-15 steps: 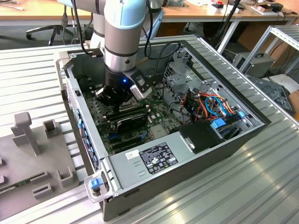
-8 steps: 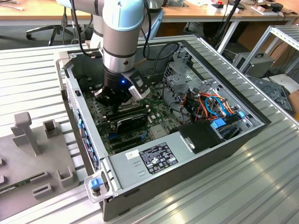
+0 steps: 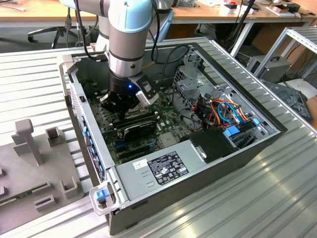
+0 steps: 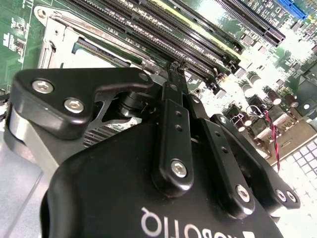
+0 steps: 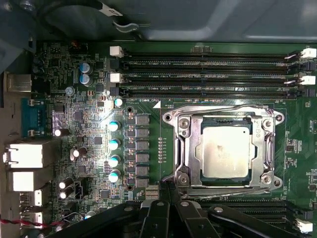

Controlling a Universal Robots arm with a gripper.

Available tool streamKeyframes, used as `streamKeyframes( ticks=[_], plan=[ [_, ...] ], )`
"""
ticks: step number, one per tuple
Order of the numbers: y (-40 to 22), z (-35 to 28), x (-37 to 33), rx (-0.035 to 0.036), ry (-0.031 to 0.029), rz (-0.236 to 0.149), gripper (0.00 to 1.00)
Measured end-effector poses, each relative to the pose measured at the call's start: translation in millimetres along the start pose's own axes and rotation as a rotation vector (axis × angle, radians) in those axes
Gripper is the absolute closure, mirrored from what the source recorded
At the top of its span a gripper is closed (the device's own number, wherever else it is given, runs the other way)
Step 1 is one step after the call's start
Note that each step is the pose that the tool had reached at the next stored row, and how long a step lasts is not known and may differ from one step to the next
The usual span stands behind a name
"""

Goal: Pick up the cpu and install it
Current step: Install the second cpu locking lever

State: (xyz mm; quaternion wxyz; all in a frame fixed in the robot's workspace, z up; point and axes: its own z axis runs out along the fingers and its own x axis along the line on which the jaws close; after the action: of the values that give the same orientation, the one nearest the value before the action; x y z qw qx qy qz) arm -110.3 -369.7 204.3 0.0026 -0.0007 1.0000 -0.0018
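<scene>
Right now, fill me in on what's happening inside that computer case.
A robot arm is reaching down into the open computer case, with its gripper low over the motherboard. In the first wrist view the cpu lies flat inside the silver socket frame, beside the memory slots. The jaws are together, holding nothing, near the socket's edge.
</scene>
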Motion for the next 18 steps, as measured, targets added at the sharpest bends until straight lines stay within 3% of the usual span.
streamKeyframes(
  ticks=[5,13,18],
  plan=[
    [0.3,3.6,0.0,-0.0007,-0.0008,0.0,0.89],
    [-2.0,3.2,0.0,-0.0002,-0.0003,0.0,0.89],
    [-2.2,-13.8,-0.1,-0.0001,-0.0001,0.0,0.89]
  ],
)
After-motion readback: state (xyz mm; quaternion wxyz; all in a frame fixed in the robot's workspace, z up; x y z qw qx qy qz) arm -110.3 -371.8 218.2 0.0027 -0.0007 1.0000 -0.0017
